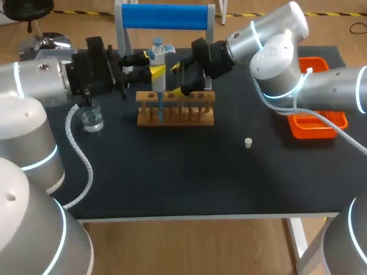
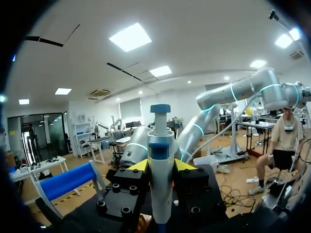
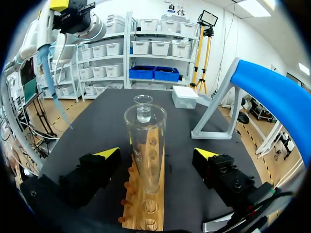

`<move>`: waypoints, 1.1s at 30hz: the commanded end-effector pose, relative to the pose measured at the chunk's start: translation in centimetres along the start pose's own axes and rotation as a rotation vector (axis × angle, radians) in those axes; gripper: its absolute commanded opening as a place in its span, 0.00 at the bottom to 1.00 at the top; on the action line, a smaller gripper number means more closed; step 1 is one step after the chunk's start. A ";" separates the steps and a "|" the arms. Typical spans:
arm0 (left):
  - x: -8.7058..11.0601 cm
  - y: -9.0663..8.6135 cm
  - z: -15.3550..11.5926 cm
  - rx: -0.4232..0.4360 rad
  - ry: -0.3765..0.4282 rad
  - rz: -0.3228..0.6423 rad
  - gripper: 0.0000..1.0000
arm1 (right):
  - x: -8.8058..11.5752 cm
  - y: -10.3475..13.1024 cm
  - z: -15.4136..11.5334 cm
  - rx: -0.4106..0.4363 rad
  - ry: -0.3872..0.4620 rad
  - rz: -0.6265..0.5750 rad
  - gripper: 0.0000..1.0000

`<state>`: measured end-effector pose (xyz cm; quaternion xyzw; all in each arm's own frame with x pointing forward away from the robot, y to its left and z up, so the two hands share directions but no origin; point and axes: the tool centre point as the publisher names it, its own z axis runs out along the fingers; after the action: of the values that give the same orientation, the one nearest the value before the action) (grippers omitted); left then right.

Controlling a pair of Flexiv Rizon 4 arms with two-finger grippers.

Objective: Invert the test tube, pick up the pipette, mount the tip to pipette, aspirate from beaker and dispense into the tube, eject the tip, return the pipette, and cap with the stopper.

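Note:
My left gripper (image 1: 148, 57) is shut on the blue-and-white pipette (image 1: 157, 60), holding it upright above the wooden rack (image 1: 175, 112). Its blue tip (image 1: 161, 109) points down. In the left wrist view the pipette (image 2: 161, 141) stands between the yellow fingertips of the left gripper (image 2: 161, 166). A clear test tube (image 3: 146, 145) stands mouth-up in the rack (image 3: 146, 208), between the wide-apart fingers of my open right gripper (image 3: 158, 153), which do not touch it. The pipette tip (image 3: 57, 94) hangs off to one side of the tube. The water beaker (image 1: 92, 117) stands left of the rack. A white stopper (image 1: 248, 142) lies to the right.
A blue-topped stand (image 1: 166, 17) rises behind the rack. An orange tray (image 1: 315, 123) sits at the table's right edge under my right arm. The dark tabletop (image 1: 172, 172) in front of the rack holds only the stopper.

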<state>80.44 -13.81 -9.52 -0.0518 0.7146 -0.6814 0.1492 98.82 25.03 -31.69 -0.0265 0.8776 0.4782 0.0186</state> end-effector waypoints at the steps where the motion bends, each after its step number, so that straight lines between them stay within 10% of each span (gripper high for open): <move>1: -0.6 0.4 1.7 -0.010 0.056 -0.008 0.00 | -0.1 0.0 -0.1 0.001 0.003 0.000 1.00; 33: 0.2 1.3 3.4 -0.015 0.116 -0.046 0.00 | -0.1 0.0 -0.1 0.001 0.003 0.000 1.00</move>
<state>81.34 -16.95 -10.88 -0.0302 0.7270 -0.6799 0.0911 98.81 25.05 -31.68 -0.0265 0.8776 0.4782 0.0188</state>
